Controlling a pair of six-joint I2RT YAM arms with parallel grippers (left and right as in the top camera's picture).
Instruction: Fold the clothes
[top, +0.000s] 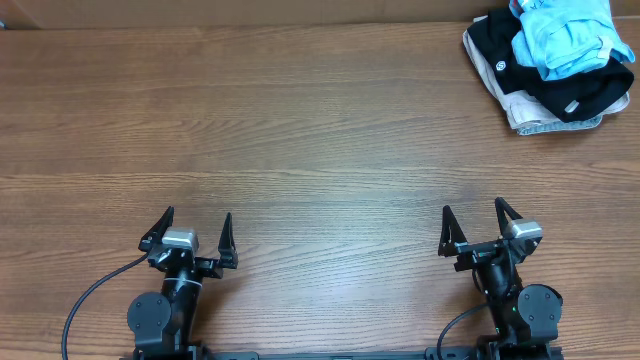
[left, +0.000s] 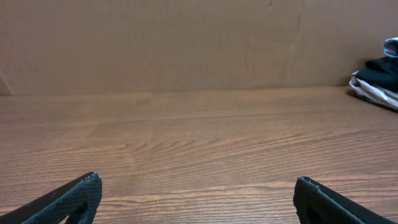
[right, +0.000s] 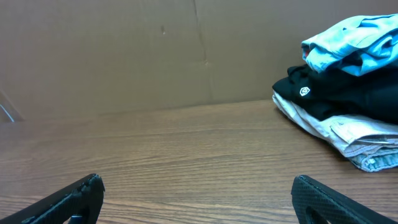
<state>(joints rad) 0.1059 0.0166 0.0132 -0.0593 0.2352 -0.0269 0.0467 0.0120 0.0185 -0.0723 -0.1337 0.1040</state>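
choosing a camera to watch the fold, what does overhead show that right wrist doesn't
Only overhead: the open left gripper, and the pile sitting in the far right corner of the table. Only right wrist: the face of the cardboard wall, and the pile side-on, in layers. Both: the blue T-shirt atop the black garment, the white garment beneath, and the open right gripper.

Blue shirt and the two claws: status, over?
Left gripper open, empty. Right gripper open, empty. Blue shirt crumpled atop black garment, far right corner, untouched. Nothing in between.
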